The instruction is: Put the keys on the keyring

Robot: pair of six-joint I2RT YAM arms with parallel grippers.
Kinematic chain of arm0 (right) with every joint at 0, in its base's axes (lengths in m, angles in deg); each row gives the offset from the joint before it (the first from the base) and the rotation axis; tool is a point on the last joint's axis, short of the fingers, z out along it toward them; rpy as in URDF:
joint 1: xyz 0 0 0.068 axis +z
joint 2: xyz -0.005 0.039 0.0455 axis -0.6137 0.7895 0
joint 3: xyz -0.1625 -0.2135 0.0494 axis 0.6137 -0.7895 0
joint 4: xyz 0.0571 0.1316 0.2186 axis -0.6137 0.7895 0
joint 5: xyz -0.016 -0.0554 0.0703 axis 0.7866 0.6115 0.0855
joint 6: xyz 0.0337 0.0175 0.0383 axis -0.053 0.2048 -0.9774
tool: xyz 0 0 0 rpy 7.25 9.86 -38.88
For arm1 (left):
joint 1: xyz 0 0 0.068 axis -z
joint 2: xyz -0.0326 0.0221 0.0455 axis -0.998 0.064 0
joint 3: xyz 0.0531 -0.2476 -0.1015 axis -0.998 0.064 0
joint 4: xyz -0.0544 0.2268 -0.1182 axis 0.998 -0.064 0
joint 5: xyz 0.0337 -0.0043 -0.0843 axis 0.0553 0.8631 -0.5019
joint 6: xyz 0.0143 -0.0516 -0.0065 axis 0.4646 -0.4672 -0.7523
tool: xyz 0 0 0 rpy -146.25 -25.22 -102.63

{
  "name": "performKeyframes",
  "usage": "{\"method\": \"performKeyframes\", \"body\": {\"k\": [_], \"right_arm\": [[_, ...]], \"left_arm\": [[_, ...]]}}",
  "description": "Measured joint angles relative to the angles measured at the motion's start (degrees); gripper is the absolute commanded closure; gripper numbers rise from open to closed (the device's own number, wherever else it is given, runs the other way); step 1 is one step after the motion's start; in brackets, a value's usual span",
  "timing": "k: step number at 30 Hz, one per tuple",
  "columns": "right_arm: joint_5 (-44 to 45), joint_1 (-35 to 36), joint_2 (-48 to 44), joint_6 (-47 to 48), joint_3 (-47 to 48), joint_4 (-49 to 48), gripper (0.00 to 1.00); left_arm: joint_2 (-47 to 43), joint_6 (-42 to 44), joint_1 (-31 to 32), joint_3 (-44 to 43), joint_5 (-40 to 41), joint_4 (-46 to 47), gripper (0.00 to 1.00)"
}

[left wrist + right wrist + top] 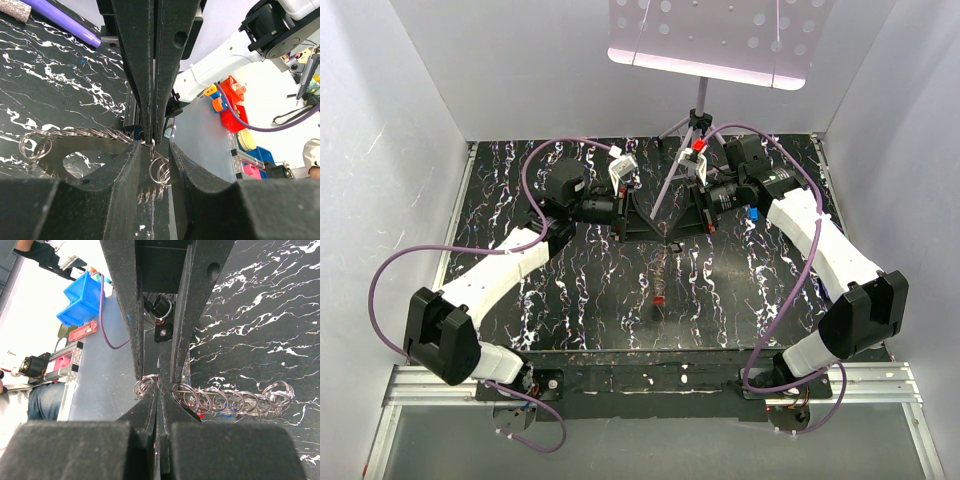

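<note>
For this step the left fingers (131,160) should close squarely on one loop just beside the right tips, without tugging, so the ring can be pried apart for a key. The right fingers (165,415) are clamped on the keyring (225,401), its strand hanging above the surface (270,315). A few loops sit in the left fingers' narrow gap (gripped or not, one cannot tell)

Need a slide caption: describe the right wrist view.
Right fingers pinch the keyring; left fingers, apart, flank them over the black table.
</note>
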Motion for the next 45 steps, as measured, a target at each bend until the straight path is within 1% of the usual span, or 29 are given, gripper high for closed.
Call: {"method": "performKeyframes", "body": {"k": [3,9,13,27,31,32,34,38,39,41,43,45], "right_arm": [[0.0,0.0,0.0,0.0,0.0,0.0,0.99],[0.0,0.0,0.0,0.0,0.0,0.0,0.99],[0.0,0.0,0.1,0.0,0.0,0.0,0.99],[0.2,0.0,0.3,-0.1,0.0,0.0,0.99],[0.2,0.0,0.3,-0.1,0.0,0.0,0.99],[0.2,0.0,0.3,-0.1,0.0,0.0,0.99],[0.2,0.0,0.3,-0.2,0.0,0.0,0.99],[0.1,-0.1,0.3,-0.5,0.0,0.1,0.99],[0.1,-0.2,0.3,-0.6,0.0,0.2,0.94],[0.1,-0.2,0.3,-0.8,0.0,0.2,0.76],[-0.1,-0.2,0.3,-1.0,0.0,0.2,0.61],[-0.3,-0.4,0.3,-0.7,0.1,0.3,0.56]], "left_arm": [[0.0,0.8,0.1,-0.2,-0.3,-1.2,0.71],[0.0,4.6,0.2,-2.6,-0.4,-7.4,0.71],[0.0,5.2,0.2,-2.7,-0.6,-8.7,0.72],[1.5,3.9,0.5,-2.7,-1.7,-7.6,0.75],[2.2,3.3,0.7,-2.7,-1.7,-6.9,0.82],[2.3,3.1,0.7,-2.7,-1.7,-6.8,0.87],[2.3,2.9,0.7,-2.7,-1.8,-6.6,1.00],[2.7,2.8,0.7,-2.7,-2.0,-6.2,1.00],[2.7,2.8,0.7,-2.7,-2.1,-6.2,1.00],[2.7,2.8,0.7,-2.7,-2.1,-6.0,1.00],[2.7,2.7,0.6,-2.7,-2.0,-6.0,1.00],[2.4,2.4,0.5,-2.4,-1.7,-5.4,1.00]]}}
